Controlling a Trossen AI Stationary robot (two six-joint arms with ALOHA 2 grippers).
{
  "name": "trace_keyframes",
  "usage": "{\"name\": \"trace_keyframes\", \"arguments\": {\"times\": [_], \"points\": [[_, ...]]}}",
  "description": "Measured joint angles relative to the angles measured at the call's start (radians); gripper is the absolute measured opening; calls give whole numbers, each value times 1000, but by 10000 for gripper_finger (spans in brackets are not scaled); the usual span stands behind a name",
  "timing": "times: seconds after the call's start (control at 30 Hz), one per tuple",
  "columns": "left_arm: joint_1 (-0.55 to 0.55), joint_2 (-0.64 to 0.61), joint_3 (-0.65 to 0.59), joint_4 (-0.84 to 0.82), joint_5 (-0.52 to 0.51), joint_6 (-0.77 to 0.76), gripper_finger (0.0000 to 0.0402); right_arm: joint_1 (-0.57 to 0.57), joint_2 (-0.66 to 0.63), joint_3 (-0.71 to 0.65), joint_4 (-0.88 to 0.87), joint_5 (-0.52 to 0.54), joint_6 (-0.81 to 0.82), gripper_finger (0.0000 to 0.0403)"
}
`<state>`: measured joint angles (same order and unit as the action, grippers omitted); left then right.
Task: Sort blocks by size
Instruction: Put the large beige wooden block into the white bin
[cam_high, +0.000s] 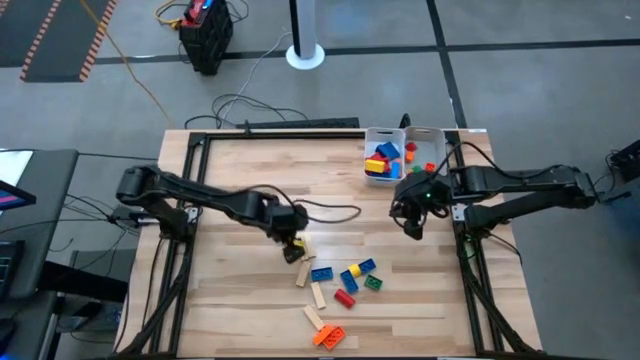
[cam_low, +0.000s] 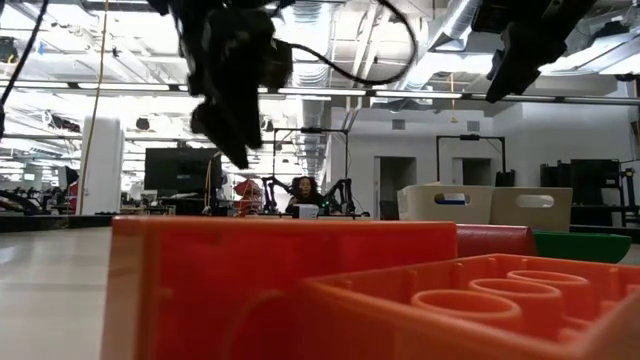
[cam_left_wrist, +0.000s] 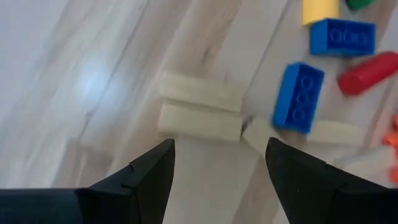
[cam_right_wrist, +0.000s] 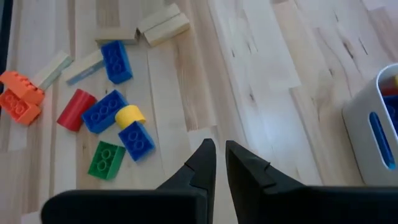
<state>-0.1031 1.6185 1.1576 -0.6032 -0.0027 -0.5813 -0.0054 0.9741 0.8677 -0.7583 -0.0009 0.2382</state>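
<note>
the left gripper (cam_left_wrist: 217, 180) hung partly open over two pale wooden bars (cam_left_wrist: 200, 112), which lay side by side, long axes parallel, mid-table. the other blocks (cam_high: 345, 285) were scattered just beyond toward the front edge. the right gripper (cam_right_wrist: 220, 163), nearly closed and empty, hovered over bare table (cam_high: 240, 170) near the white tray (cam_high: 385, 178).

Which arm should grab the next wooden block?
Probably left: the left gripper hangs open right above the wooden blocks, while the right gripper sits farther off, nearly closed, beside the trays.

Loose blocks (cam_high: 340, 290) are scattered near the table's (cam_high: 240, 310) front; trays (cam_high: 402, 153) are set at its back right
</note>
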Motion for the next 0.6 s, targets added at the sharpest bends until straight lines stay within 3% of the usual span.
{"name": "trace_keyframes", "arguments": {"times": [0.3, 0.6], "points": [[-54, 154, 1, 148, 51, 102, 240, -10, 0, 0, -2, 0, -3, 67], [-44, 212, -10, 136, 90, 116, 240, -7, -10, 0, -30, -1, -2, 67]]}}
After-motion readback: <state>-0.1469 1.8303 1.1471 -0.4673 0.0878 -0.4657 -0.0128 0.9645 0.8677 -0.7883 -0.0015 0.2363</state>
